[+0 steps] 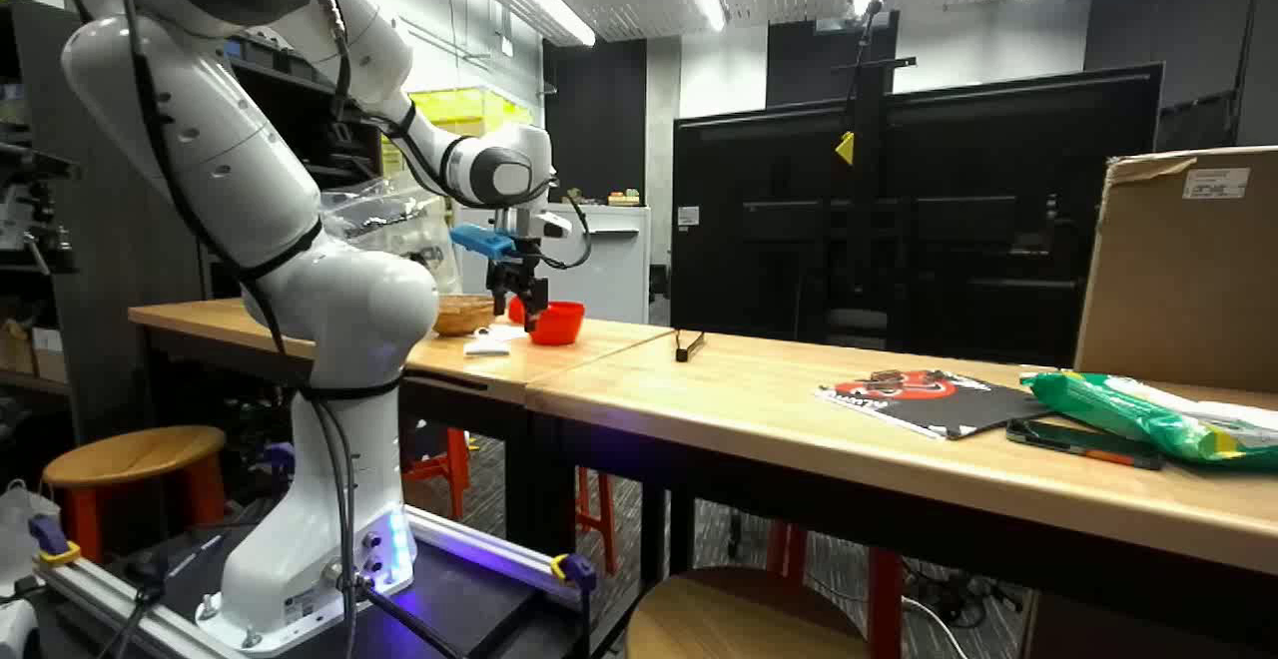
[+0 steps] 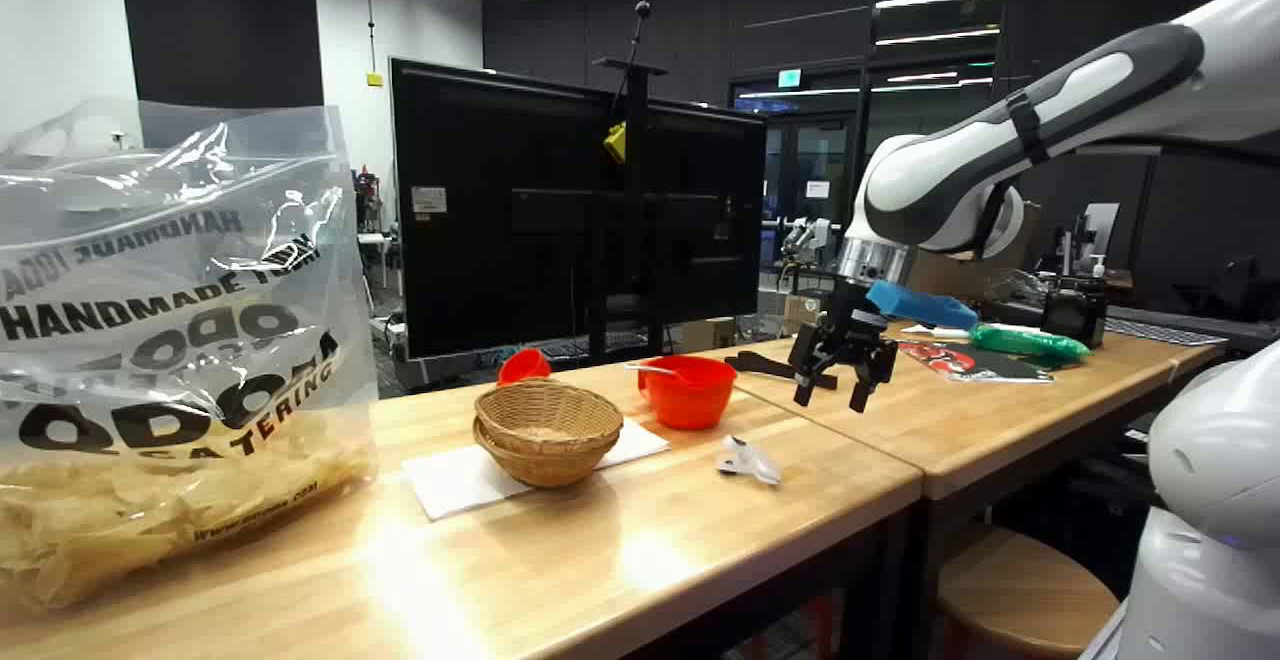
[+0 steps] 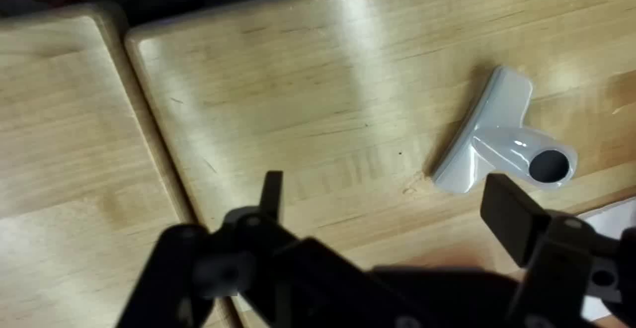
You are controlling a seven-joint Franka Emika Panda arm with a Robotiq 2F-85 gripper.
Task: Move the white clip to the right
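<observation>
The white clip (image 3: 504, 97) lies on the wooden table in the wrist view, with a long flat jaw and a handle with a dark round hole. It also lies on the tabletop in both exterior views, small in an exterior view (image 1: 486, 348) and clearer in an exterior view (image 2: 746, 460), in front of the red bowl. My gripper (image 3: 382, 194) is open, with nothing between its fingers. It hangs above the table, apart from the clip, as both exterior views show (image 1: 516, 312) (image 2: 832, 400). In the wrist view the clip is beyond the right finger, whose tip comes close to its lower edge in the picture.
A red bowl (image 2: 690, 400) with a utensil, stacked wicker baskets (image 2: 548, 440) on white paper (image 2: 450, 485), and a red cup (image 2: 523, 366) stand near the clip. A bag of chips (image 2: 180, 340) stands farther along. A seam (image 3: 154, 124) divides two tables. A black object (image 1: 685, 347) lies beyond it.
</observation>
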